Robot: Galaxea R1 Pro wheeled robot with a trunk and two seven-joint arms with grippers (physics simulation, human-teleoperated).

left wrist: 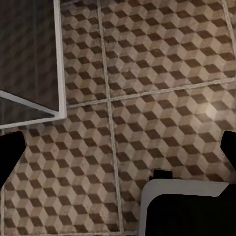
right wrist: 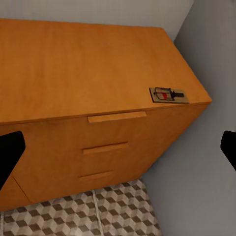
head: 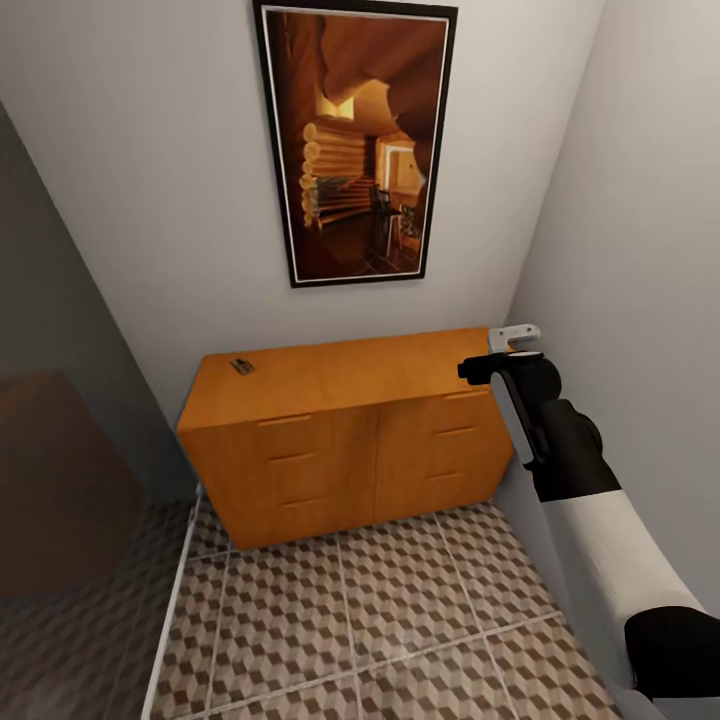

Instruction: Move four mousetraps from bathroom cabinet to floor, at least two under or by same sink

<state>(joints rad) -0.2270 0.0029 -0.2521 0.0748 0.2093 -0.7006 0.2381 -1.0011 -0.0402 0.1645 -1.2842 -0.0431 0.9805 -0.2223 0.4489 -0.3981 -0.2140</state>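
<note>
Right end effector is hovering over the cabinet, fingers spread wide and holding nothing; one mousetrap is lying near the cabinet's front corner.

At my twelve o'clock a tall black-framed picture of a warm log-cabin interior hangs on the pale grey wall. At nine o'clock I see a translucent glass panel with a white frame edge.

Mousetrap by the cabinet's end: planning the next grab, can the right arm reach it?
Probably yes: the mousetrap lies uncovered on the cabinet top, and the open right pincer faces it unobstructed.
</note>
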